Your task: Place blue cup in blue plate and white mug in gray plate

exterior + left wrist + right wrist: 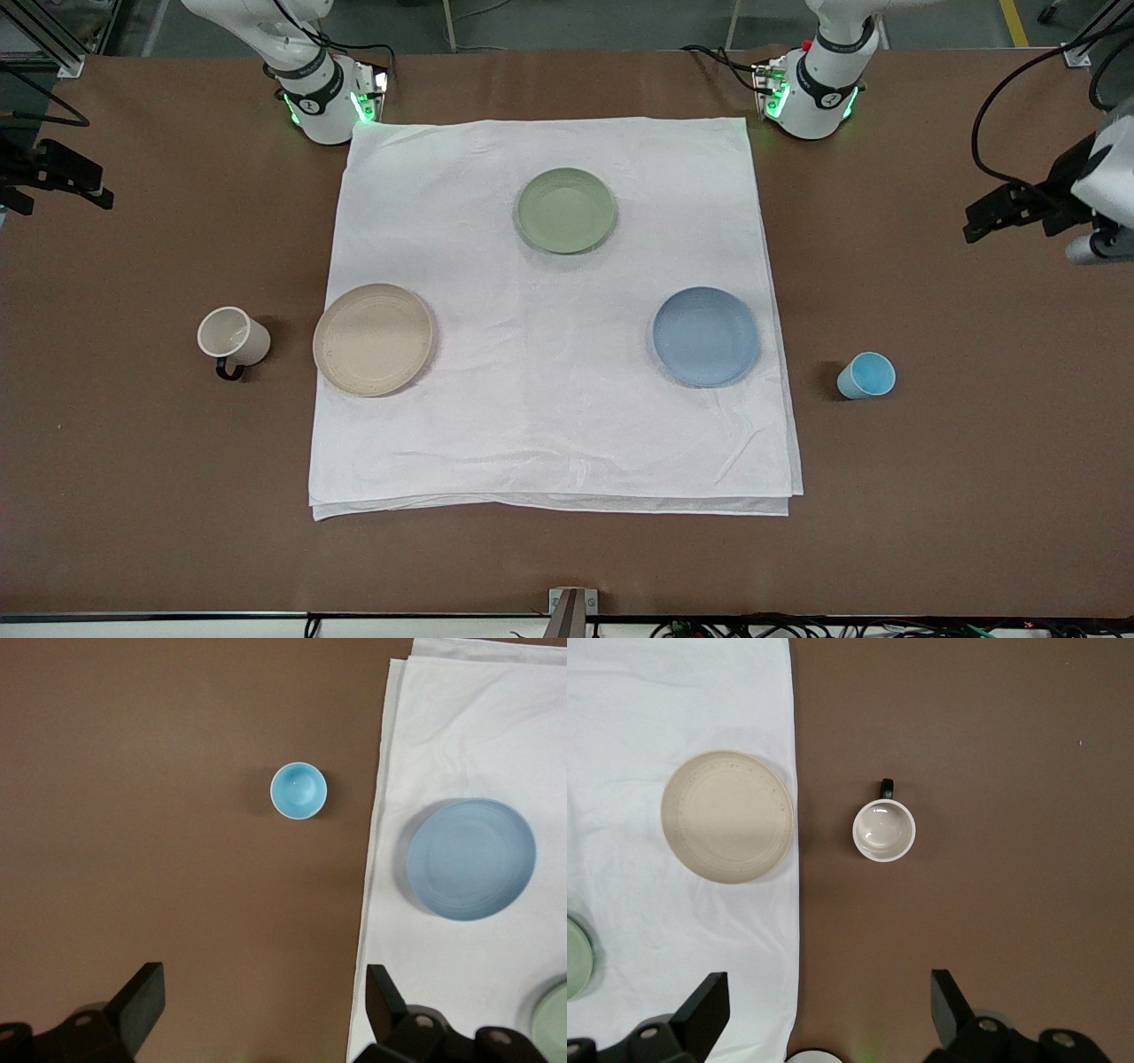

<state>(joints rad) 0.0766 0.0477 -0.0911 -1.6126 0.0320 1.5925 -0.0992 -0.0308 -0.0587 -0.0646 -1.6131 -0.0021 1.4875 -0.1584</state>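
The small light-blue handleless tapered cup (pixel 866 375) is standing upright and mouth-up on the bare brown tabletop (pixel 974 496), toward the left arm's end of the table, just off the edge of the white cloth (pixel 549 416). The round pale-blue plate (pixel 706 336) is lying on the cloth beside it, the two apart with the cloth's edge between them. The small cream mug with a thin dark handle loop (pixel 233 338) is sitting upright on the bare top toward the right arm's end, its handle pointing toward the front camera's edge of the table. The round beige-tan ringed plate (pixel 373 338) is lying close beside it, overhanging the cloth's edge slightly. A sage-green round plate (pixel 566 210) is resting on the cloth toward the robots' edge and has no part in the job.

Neither piece is grasped yet, so the step in hand looks like the first reach. The left gripper (pixel 266 1010) is hanging high over the bare top with its fingers spread wide, the cup lying ahead of it in its wrist view. The right gripper (pixel 828 1014) is likewise wide and empty, hanging over the bare top near the mug.

To do it well, each gripper should probably be centring over its vessel before descending. The cup's taper suggests pinching one wall over the rim, not squeezing the outside. For the mug, the fingers should be straddling the rim away from the handle, then lifting clear of the plate's rim before lowering.
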